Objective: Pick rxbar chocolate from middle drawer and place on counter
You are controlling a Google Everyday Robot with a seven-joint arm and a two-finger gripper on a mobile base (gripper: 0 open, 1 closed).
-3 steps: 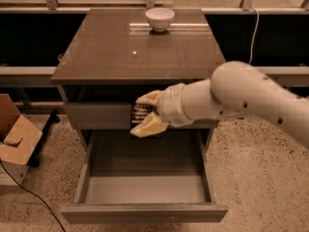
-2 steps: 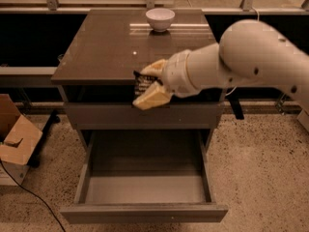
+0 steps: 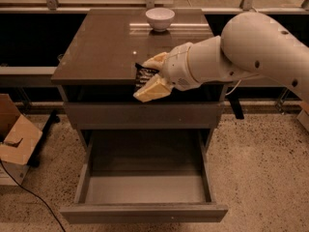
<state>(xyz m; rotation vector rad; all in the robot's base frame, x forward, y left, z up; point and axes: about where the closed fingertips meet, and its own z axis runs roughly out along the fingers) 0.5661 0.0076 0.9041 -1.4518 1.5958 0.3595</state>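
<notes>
Over the counter (image 3: 106,47) edge, the gripper (image 3: 146,76) grasps the rxbar chocolate (image 3: 143,76).

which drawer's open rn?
The lower one, the middle drawer, pulled out with its grey floor showing. The plain drawer front above it sits shut. The gripper holds the rxbar chocolate at the front edge of the counter.
</notes>
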